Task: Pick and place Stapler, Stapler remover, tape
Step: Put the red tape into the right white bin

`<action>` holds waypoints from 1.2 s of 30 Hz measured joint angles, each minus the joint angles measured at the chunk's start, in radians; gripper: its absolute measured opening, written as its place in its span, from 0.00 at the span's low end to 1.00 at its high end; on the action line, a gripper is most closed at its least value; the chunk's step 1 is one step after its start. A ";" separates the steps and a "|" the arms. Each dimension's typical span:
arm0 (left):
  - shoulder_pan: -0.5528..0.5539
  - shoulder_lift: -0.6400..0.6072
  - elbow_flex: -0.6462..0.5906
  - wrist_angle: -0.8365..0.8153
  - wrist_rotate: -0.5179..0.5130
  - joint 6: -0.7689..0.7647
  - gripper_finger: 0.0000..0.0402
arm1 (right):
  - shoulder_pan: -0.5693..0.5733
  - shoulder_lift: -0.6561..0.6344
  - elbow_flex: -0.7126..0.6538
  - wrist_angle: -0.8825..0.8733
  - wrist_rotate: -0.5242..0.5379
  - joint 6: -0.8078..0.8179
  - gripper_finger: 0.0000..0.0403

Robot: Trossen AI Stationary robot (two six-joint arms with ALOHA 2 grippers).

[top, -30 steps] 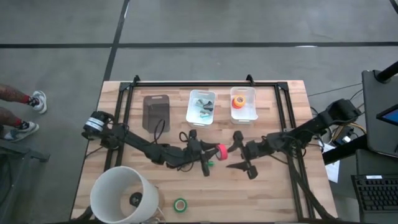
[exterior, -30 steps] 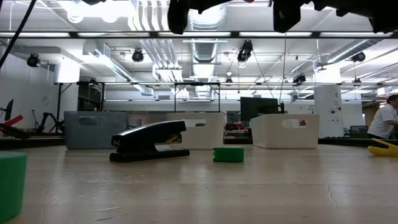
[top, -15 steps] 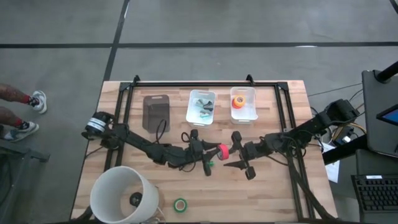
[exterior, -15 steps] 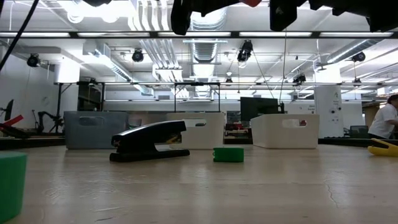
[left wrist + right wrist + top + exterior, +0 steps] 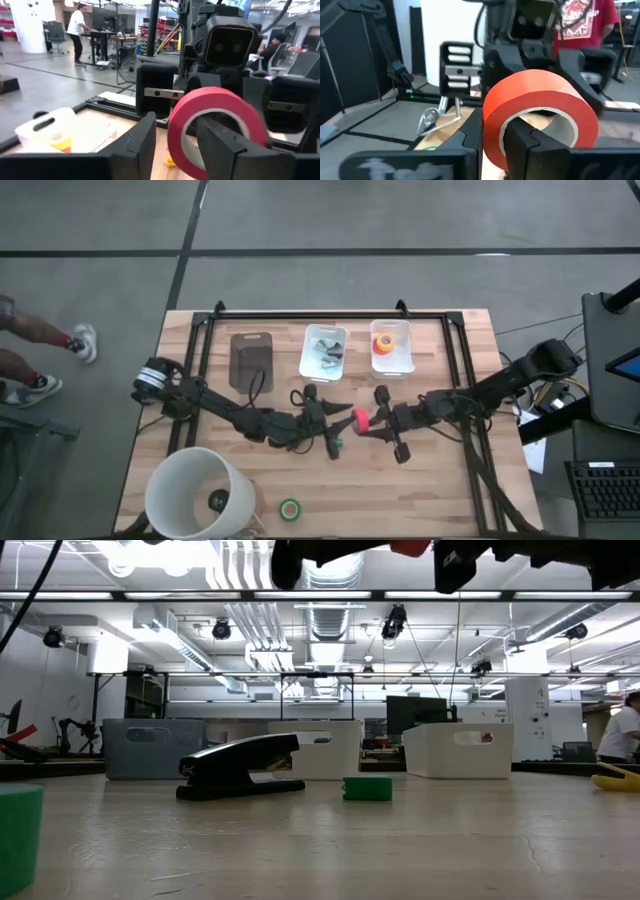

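Observation:
A red tape roll (image 5: pixel 358 420) hangs in mid-air above the table's middle, between my two grippers. My right gripper (image 5: pixel 373 423) is shut on it from the right. My left gripper (image 5: pixel 338 420) stands open at its left, one finger through the hole. The black stapler (image 5: pixel 240 768) rests flat on the table, and a small green piece (image 5: pixel 367 788) lies beside it. A green tape roll (image 5: pixel 289 508) lies flat near the front edge. An orange tape roll (image 5: pixel 384 342) sits in a white bin. The stapler remover I cannot pick out. My left gripper has one finger (image 5: pixel 215 145) through the red roll's hole and the other (image 5: pixel 142 142) outside with a gap to the roll's wall; whether the inner finger touches cannot be told. My right gripper pinches the red roll's wall (image 5: pixel 492 141), one finger (image 5: pixel 520 137) inside the hole and one outside. It comes in level from the table's right. The roll stands on edge, lifted clear.
Along the far edge stand a dark tray (image 5: pixel 252 360), a white bin (image 5: pixel 311 365) of small pieces and the white bin (image 5: pixel 398 366) with the orange roll. A white bucket (image 5: pixel 170 480) stands at the front left. A person's legs (image 5: pixel 40 340) show left of the table.
My right gripper has shut on the red roll's wall. My left gripper has opened, letting go of the roll, which stays lifted in place. The person at the left has stepped along.

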 joint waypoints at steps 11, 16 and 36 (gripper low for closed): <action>0.004 -0.020 0.000 -0.024 -0.003 0.009 0.37 | -0.058 -0.291 0.000 -0.493 0.300 0.116 0.15; 0.023 -0.020 0.000 0.129 -0.003 0.061 0.37 | -0.204 -0.373 0.058 -0.824 0.367 0.221 0.13; 0.040 -0.023 0.000 0.242 0.090 0.131 0.36 | -0.804 0.004 0.366 -1.366 0.011 0.160 0.15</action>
